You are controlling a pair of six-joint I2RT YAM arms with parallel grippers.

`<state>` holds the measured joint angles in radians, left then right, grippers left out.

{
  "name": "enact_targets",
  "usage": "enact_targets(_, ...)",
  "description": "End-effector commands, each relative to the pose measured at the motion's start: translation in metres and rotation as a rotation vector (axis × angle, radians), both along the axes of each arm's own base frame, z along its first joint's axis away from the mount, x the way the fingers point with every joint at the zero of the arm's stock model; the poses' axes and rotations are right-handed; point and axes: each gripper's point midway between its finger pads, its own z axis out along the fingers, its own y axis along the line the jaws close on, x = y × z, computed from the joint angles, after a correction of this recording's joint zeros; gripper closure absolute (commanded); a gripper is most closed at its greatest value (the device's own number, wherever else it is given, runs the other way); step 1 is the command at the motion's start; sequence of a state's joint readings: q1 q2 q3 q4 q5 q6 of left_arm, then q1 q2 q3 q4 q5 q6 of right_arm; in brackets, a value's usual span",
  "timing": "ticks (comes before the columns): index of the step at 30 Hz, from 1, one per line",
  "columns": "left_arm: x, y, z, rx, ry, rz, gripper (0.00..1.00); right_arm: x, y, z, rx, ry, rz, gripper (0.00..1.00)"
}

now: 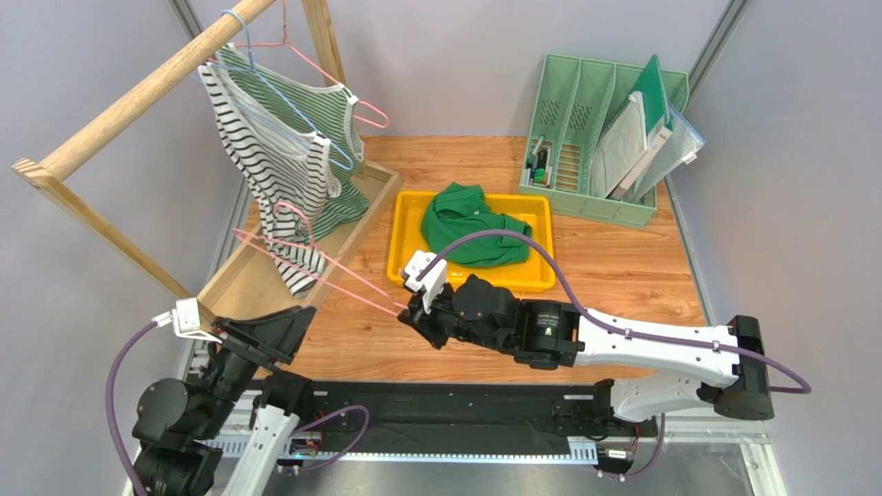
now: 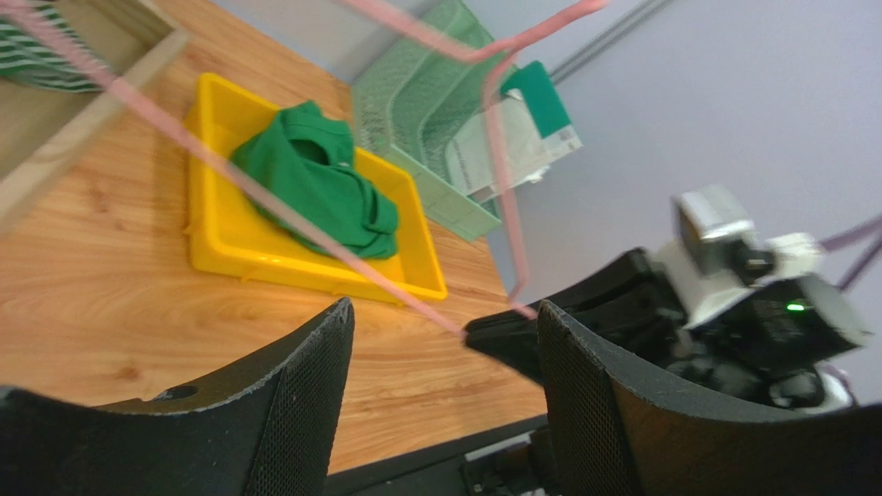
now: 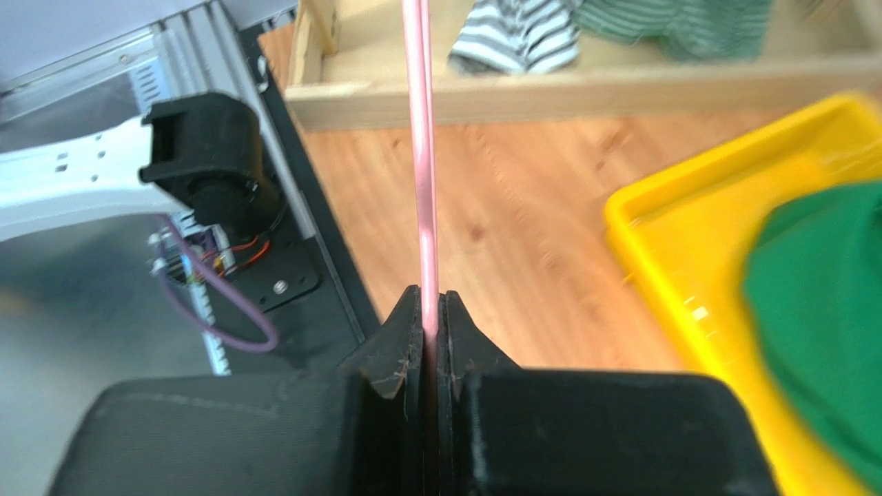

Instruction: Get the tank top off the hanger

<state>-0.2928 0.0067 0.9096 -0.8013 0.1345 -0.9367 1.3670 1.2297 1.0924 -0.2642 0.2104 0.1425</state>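
Left end effector (image 2: 443,357): at the near-left corner of the tabletop; jaws wide and holding nothing; the wire crosses just in front of its fingers.
Right end effector (image 3: 433,310): just in from the near edge, about mid-width; jaws pinched tight on one corner of the thin pink wire hanger (image 3: 418,155); no cloth between them.
Hanger: runs from that pinch out toward the left edge, raised and tilted; held at one point only.
Tank top: the black-and-white striped tank top (image 1: 293,258) hangs from the blue hanger on the light wooden rack at the left edge, behind the bare pink one; the green top is already off the pink hanger.
Beyond: yellow plastic tray (image 1: 406,246) with a crumpled green shirt (image 1: 471,222) at mid-tabletop.
Risk, grip: a thin wire in a single pinch may swivel or slide out once the hanger is moved.
Within reach: the open left jaws sit nearer wire than fabric; closing here would likely catch the hanger, not the top.
Risk, snag: a strap may hook on the wire or drag the neighbouring garment.
Risk, collision: the two end effectors are close; a careless reach could knock them together.
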Motion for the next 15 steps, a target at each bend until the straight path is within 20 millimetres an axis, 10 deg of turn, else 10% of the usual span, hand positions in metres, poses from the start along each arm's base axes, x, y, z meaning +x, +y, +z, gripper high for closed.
enact_targets(1, -0.02, 0.025, -0.033, 0.082, 0.024, 0.101, 0.3, 0.026, 0.014, 0.049, 0.007, -0.22, -0.026, 1.0)
enact_targets(5, -0.032, 0.034, -0.043, 0.104, 0.058, 0.124, 0.32, 0.042, 0.049, 0.094, 0.055, -0.292, -0.017, 1.0)
enact_targets(15, -0.058, 0.061, -0.044, 0.149, 0.063, 0.223, 0.34, 0.071, 0.142, 0.128, 0.083, -0.347, 0.033, 1.0)
